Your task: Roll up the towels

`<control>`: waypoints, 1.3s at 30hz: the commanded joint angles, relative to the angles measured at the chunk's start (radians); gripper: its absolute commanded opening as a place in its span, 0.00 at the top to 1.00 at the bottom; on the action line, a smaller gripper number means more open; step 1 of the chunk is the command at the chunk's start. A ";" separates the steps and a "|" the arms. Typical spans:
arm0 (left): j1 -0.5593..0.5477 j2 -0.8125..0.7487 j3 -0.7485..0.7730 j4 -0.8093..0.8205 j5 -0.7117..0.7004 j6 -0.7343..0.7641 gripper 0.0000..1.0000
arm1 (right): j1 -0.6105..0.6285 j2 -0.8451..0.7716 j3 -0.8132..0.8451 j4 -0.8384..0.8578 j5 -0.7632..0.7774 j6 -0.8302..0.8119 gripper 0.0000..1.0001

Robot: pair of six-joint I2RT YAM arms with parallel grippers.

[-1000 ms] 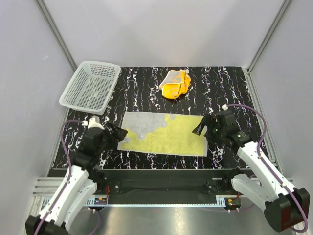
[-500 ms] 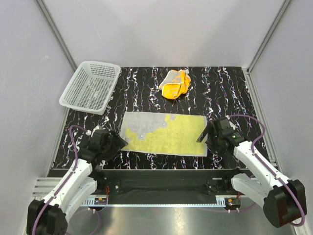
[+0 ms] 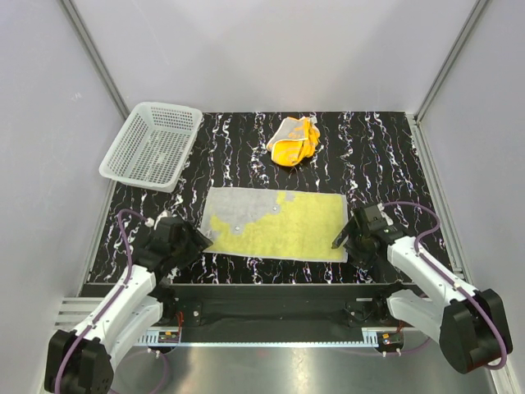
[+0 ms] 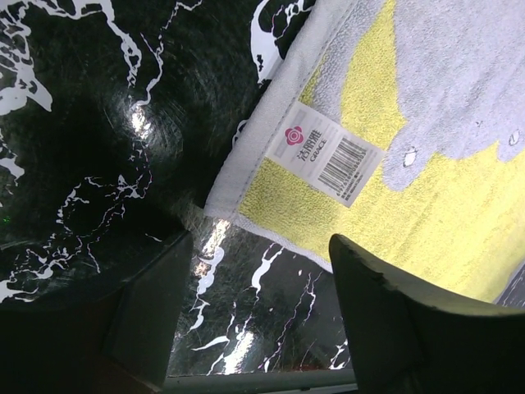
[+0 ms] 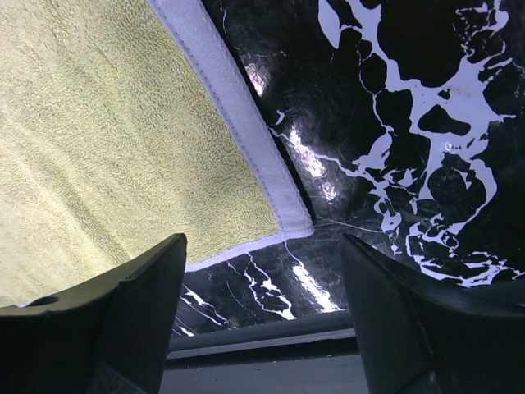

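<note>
A pale yellow towel [image 3: 279,223] with a grey patch lies spread flat near the front of the black marbled table. A bright orange towel [image 3: 294,139] sits crumpled farther back. My left gripper [image 3: 199,239] hovers low at the yellow towel's near left corner [image 4: 225,201], jaws open, nothing between them; a white label [image 4: 324,153] shows on that corner. My right gripper [image 3: 339,238] is low at the towel's near right corner [image 5: 291,223], jaws open around bare table just in front of the white hem.
A white mesh basket [image 3: 152,144] stands at the back left. The table's front edge [image 5: 262,341] runs just under both grippers. White walls enclose the table on three sides.
Both arms have dropped and drawn back toward the front edge, ending at the yellow towel's two near corners. Both towels lie as before.
</note>
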 commanded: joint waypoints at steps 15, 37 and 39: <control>0.004 0.016 0.005 0.055 -0.002 0.043 0.32 | -0.003 0.122 0.051 0.021 -0.031 0.004 0.42; 0.004 0.012 0.022 0.108 0.075 0.137 0.30 | -0.003 0.200 0.094 -0.110 0.069 0.149 0.52; 0.004 0.016 0.016 0.119 0.078 0.135 0.30 | -0.003 0.242 0.119 -0.107 0.080 0.130 0.54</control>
